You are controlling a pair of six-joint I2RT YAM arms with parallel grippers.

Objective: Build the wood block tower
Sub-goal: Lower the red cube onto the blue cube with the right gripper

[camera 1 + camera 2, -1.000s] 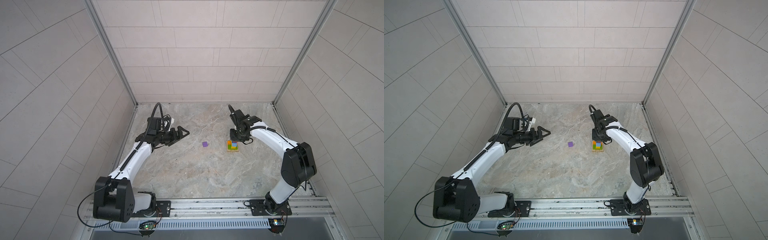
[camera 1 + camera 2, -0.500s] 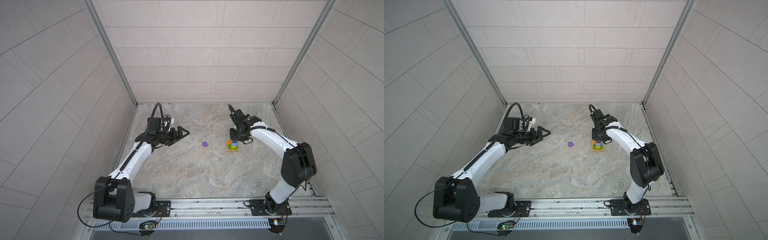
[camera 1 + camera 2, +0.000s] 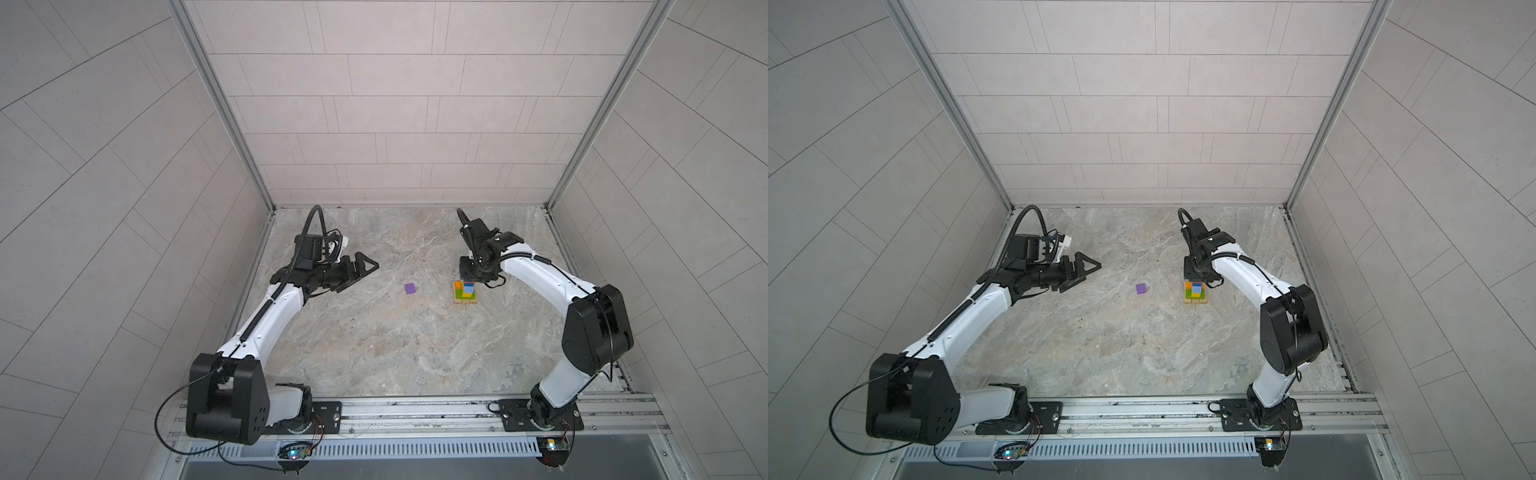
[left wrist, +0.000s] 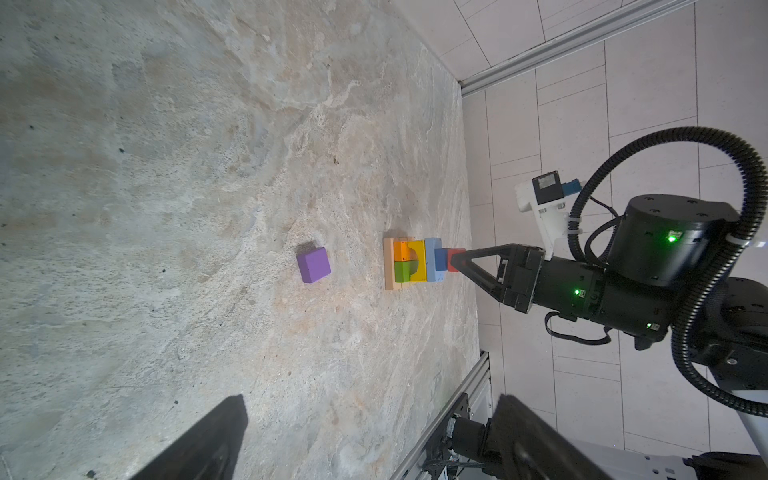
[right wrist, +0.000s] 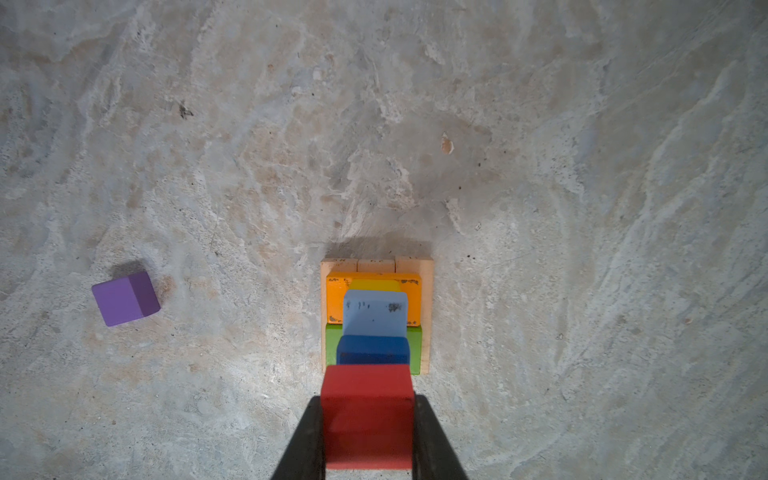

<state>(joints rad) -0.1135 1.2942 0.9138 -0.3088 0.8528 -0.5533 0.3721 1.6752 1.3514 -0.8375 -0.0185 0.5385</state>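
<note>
Clamping the red cube [image 5: 368, 419], the right gripper [image 5: 368, 400] holds it directly over the blue cube [image 5: 372, 351] topping the tower [image 3: 464, 293]; the purple cube [image 3: 410, 288] lies beside the tower, toward the wide-spread, empty left gripper [image 3: 360, 275].

Back wall [image 3: 386, 104]: pale beige tiles in staggered courses, upper centre of both top views.
Left wall [image 3: 104, 187], right wall [image 3: 685, 187]: same tiles, joints running diagonally, filling the frame's sides.
Corner posts [image 3: 222, 104]: two grey metal strips, slanting down to the floor's far corners.
Floor [image 3: 374, 353]: grey-beige marbled stone, small dark specks, centre of frame.
Metal rail [image 3: 415, 409]: silver, across the lower edge, with a slotted strip [image 3: 415, 448] beneath.
Light: even, shadows soft.
</note>
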